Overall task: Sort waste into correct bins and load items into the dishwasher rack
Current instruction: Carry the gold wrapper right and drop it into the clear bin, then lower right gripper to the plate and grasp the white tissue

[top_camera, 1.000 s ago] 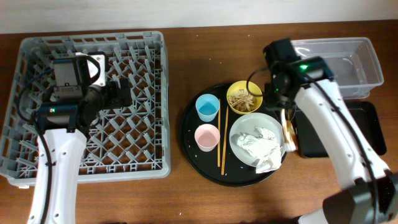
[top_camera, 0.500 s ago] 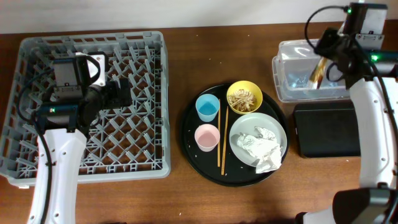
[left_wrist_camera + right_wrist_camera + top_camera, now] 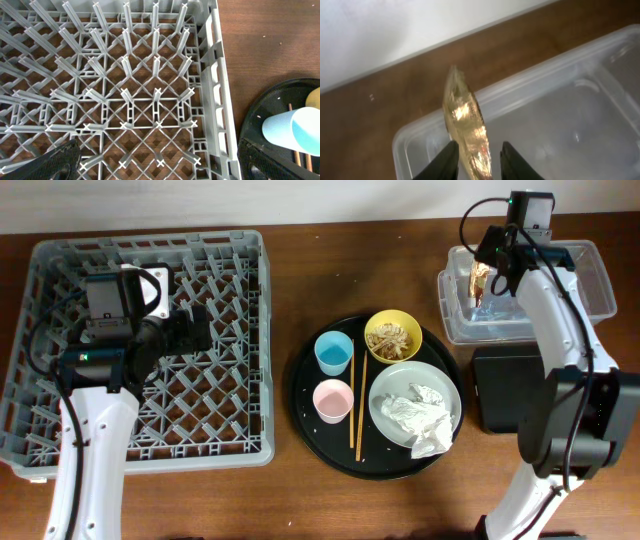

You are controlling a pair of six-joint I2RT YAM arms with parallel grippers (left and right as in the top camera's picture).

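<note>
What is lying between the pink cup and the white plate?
The wooden chopsticks lie between the pink cup and the white plate, on the round black tray. The overhead view shows it.

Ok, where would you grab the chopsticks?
Take the chopsticks at their lower end in the overhead view, from straight above, closing across both sticks. They lie flat and together on the round tray, with the pink cup and plate crowding the middle; the lower end likely leaves most room.

Bright, even light, soft shadows. The crinkled gold foil wrapper (image 3: 465, 112) glints, slightly blurred in the right wrist view; the left wrist view is sharp.
</note>
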